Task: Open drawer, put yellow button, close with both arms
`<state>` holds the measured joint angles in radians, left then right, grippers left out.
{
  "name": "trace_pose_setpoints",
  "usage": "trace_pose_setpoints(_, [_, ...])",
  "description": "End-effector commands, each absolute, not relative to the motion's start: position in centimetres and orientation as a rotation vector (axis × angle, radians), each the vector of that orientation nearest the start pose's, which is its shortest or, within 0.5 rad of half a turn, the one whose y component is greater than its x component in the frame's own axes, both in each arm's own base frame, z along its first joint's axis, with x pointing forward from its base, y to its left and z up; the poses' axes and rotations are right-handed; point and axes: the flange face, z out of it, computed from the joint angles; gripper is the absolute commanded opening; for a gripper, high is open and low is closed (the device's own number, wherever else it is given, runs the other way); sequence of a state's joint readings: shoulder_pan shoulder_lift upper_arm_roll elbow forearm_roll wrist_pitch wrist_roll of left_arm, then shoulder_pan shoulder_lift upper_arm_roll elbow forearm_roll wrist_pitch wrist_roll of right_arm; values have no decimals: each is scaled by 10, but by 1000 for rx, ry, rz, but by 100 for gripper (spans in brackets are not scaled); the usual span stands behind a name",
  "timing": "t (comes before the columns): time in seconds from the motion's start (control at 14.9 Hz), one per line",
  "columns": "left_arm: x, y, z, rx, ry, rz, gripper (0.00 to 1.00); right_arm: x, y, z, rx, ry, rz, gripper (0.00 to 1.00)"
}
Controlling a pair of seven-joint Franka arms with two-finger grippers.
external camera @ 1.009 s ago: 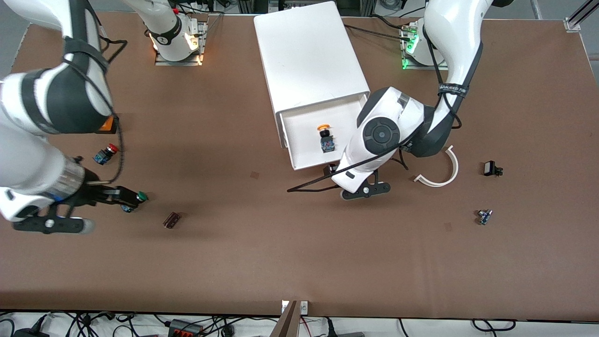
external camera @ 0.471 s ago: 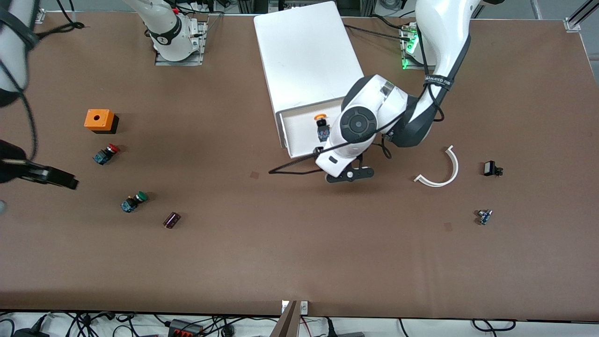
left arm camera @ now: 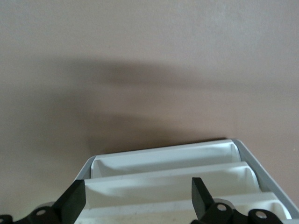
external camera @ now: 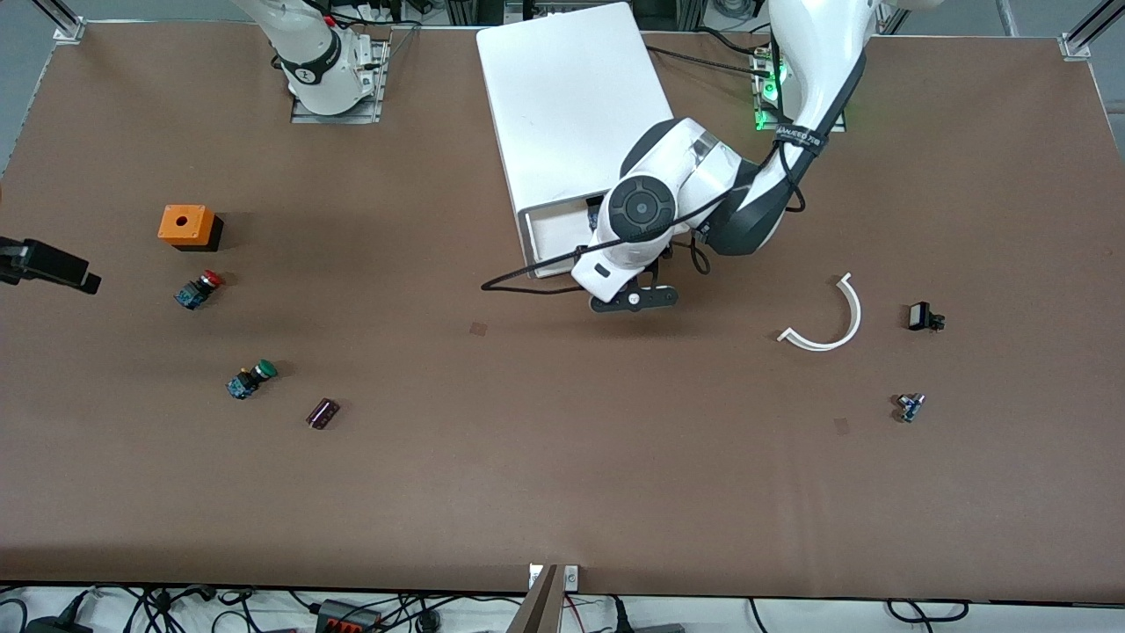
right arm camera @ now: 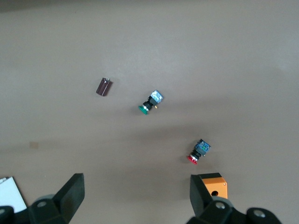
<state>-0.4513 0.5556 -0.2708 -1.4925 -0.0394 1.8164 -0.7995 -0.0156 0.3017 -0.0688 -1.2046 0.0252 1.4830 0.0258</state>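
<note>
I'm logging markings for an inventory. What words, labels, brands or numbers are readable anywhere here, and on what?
Black strap on the left arm: white lettering, too small to read.
Black band on the right arm near its base: a small white mark, not legible.
White cabinet, drawer, orange box, red-capped switch, green-capped switch: no text visible.

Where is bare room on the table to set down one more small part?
The widest bare patch lies between the purple part and the tiny switch, nearer the front camera than the cabinet. It is crowded near the orange box, the red button and the green button, and where the left gripper stands at the drawer.
</note>
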Motion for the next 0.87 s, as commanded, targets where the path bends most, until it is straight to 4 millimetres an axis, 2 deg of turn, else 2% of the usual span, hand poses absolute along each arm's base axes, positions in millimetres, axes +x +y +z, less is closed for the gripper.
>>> trace_pose_setpoints(0.0, [497,-430,353,-3086,-156,484,100,619,-47,601,-3125,116,70,100])
trace_pose_setpoints(0.4, [479,-442,346,-3060,-114,527,100,573,-45,588,-3150,100,-2,100])
trace_pose_setpoints(0.81, [465,-453,344,-3050,-81,540,100,569,-42,589,-3165,68,26,100])
